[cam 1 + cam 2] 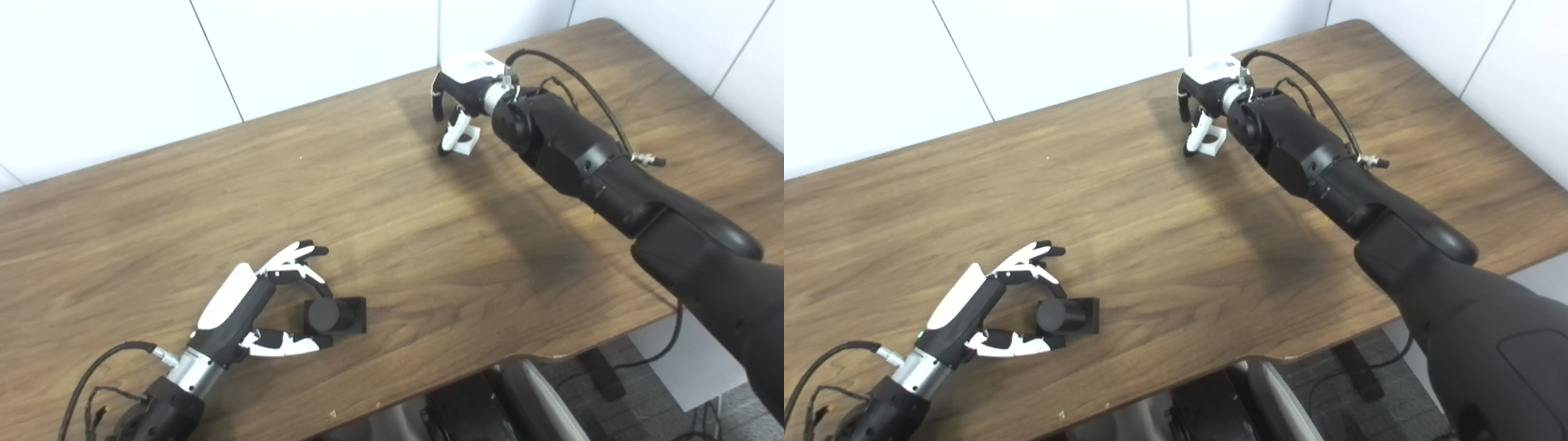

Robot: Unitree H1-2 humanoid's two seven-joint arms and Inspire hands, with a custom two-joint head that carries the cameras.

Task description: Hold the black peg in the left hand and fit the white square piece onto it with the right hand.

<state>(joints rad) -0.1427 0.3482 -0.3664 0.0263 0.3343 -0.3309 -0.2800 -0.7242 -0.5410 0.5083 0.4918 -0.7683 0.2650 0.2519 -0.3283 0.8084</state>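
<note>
Left eye view: open left hand (pixel 257 312) flanks black peg (pixel 334 315); right hand (pixel 462 92) seemingly grips white square piece (pixel 467 142).

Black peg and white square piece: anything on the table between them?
Nothing: between the black peg and the white square piece, both eye views show only bare table.

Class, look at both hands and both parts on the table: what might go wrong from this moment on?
1. The left hand is open around the black peg, not gripping; closing may push it along the table.
2. The right hand hangs over the white square piece, partly hiding it; a poor pinch may tip or drop it.
3. The two parts lie far apart, so carrying risks misalignment.
</note>
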